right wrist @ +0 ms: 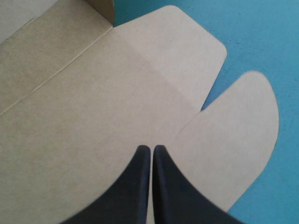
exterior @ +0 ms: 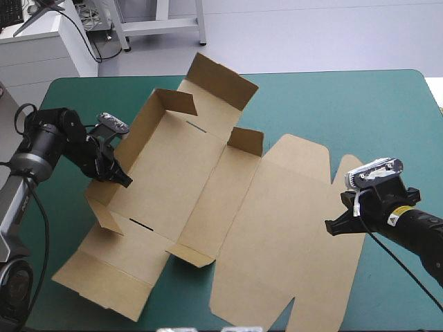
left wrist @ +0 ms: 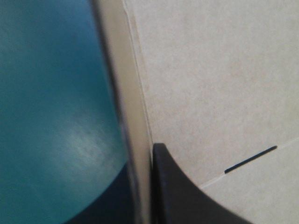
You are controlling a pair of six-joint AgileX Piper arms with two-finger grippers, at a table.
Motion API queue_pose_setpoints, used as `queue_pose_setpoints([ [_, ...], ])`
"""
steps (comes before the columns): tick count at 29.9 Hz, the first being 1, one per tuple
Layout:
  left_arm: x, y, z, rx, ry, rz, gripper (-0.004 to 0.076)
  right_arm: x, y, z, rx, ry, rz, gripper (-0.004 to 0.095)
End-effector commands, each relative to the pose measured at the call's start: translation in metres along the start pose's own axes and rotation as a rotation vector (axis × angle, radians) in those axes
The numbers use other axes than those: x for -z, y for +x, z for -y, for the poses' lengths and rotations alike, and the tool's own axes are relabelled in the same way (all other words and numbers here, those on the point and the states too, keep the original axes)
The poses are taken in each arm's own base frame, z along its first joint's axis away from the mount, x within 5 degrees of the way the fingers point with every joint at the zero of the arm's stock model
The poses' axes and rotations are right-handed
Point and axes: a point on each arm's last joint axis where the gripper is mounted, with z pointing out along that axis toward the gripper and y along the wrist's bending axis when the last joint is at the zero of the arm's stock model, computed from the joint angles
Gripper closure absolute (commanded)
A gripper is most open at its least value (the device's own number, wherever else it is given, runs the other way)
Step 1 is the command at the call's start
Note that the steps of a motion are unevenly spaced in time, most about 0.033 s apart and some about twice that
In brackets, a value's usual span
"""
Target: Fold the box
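We see the left gripper (exterior: 123,178) pinched tight on the box (exterior: 208,187). Its black fingers (left wrist: 177,196) are nearly together with the thin wall (exterior: 138,128) between them, and that wall stands up. The right gripper (right wrist: 152,156) has its fingers pressed together too, but we see no board between them. It is at the right edge of the flat lid (exterior: 291,228), near the lid's round tabs (right wrist: 243,121). The box lies in the middle of the table (exterior: 332,104), half made. The tray part on the left has some walls up, and the lid lies flat on the right. What could go wrong? We think the wall could slip out of the pinch, since the board is thin and smooth, and then it would flop back down. If the left gripper pulls or pushes hard, the whole box could slide, because it looks light and nothing seems to press it down. The board could also bend in the wrong spot and not on its crease. The little flaps (exterior: 176,102) may miss their place and stick out. We find no writing on the box, only short dark slits (left wrist: 250,159). A small yellow sticker (exterior: 395,218) on the right arm has marks too tiny to read.
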Motion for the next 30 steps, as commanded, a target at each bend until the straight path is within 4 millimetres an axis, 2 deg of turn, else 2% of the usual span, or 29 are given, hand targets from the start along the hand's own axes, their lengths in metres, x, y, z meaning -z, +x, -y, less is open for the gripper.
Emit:
queue_pose_setpoints([
  [1, 0.030, -0.016, 0.006, -0.160, -0.091, 0.010, 0.0732, 0.007, -0.010, 0.002, -0.001, 0.019, 0.072, 0.0908],
  [5, 0.037, -0.041, 0.007, -0.291, -0.190, 0.044, 0.0732, 0.007, -0.010, 0.002, -0.001, 0.018, 0.066, 0.0908],
  [8, 0.039, -0.063, 0.011, -0.389, -0.264, 0.138, 0.0732, 0.007, -0.010, 0.002, -0.004, 0.017, 0.066, 0.0908],
  [14, 0.044, -0.102, 0.035, -0.633, -0.407, 0.384, 0.0732, 0.007, -0.009, 0.002, -0.009, 0.015, 0.056, 0.0908],
  [20, 0.038, -0.121, 0.068, -0.888, -0.444, 0.434, 0.0732, 0.007, -0.009, 0.002, -0.011, 0.015, 0.054, 0.0908],
  [25, 0.032, -0.128, 0.090, -0.944, -0.420, 0.450, 0.0732, 0.007, -0.009, 0.002, -0.020, 0.014, 0.052, 0.0908],
  [30, 0.025, -0.133, 0.107, -0.983, -0.482, 0.464, 0.0732, 0.007, -0.009, 0.002, -0.039, 0.016, 0.052, 0.0908],
])
